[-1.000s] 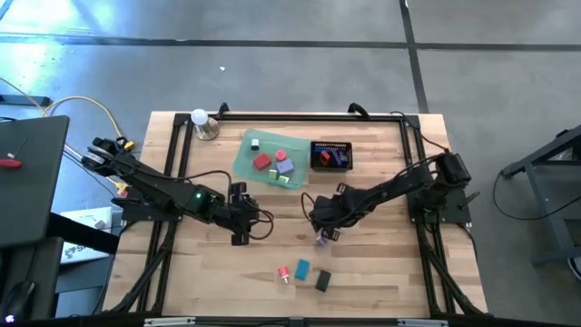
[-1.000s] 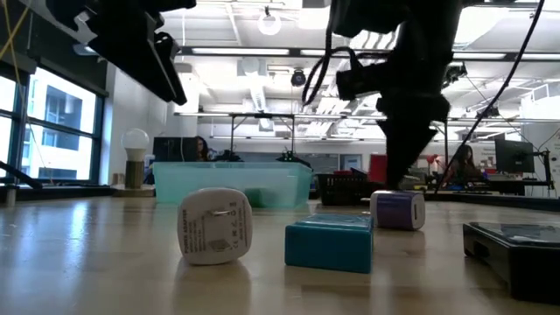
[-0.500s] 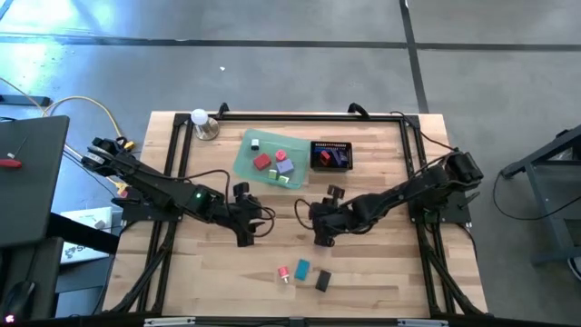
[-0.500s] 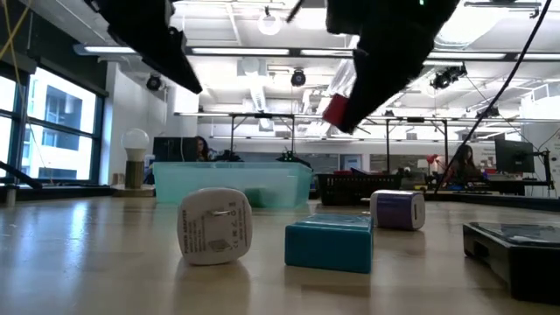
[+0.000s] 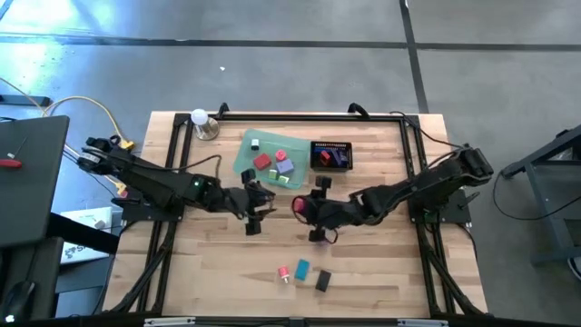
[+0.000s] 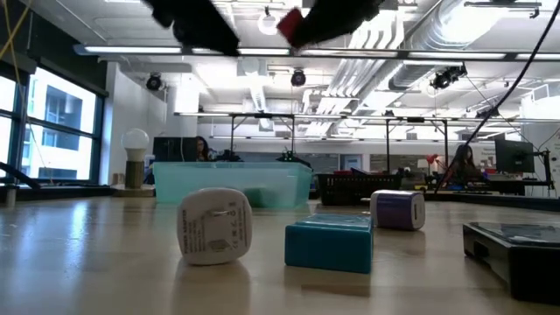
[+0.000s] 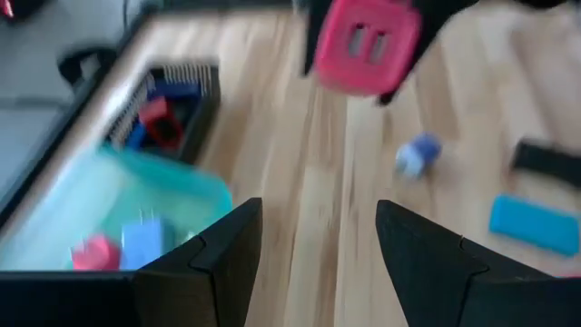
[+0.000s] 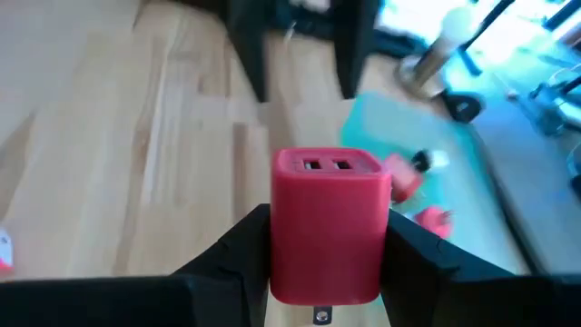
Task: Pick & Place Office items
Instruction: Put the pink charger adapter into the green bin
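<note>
My right gripper (image 5: pixel 300 206) hangs over the table's middle, shut on a red charger block (image 8: pixel 330 232), which also shows high up in the low view (image 6: pixel 292 21). Facing it from the left, my left gripper (image 5: pixel 260 202) is open and holds nothing (image 7: pixel 318 263). The red block (image 7: pixel 367 43) hangs just beyond its fingers. A white charger (image 6: pixel 214 226), a teal block (image 6: pixel 330 241), a purple-and-white charger (image 6: pixel 398 210) and a black item (image 6: pixel 516 249) rest on the near part of the table. My right gripper pinches the red block by two opposite side faces (image 8: pixel 283 238) between its two fingers. The face with two slots (image 8: pixel 327 164) points away from the wrist. The fingers come slanting down from the table's right. The block hangs clear of the table.
A translucent green tray (image 5: pixel 247 162) with several small items stands at the far middle. A black mesh basket (image 5: pixel 330 156) with red and blue items stands to its right. A lamp with a white bulb (image 5: pixel 201 122) is at the far left corner.
My right gripper has risen from the table near the purple charger, carrying the red block up and toward the left. It has tipped from pointing down to a shallow slant. My left gripper has risen a little and swung toward the right and far side, still open.
</note>
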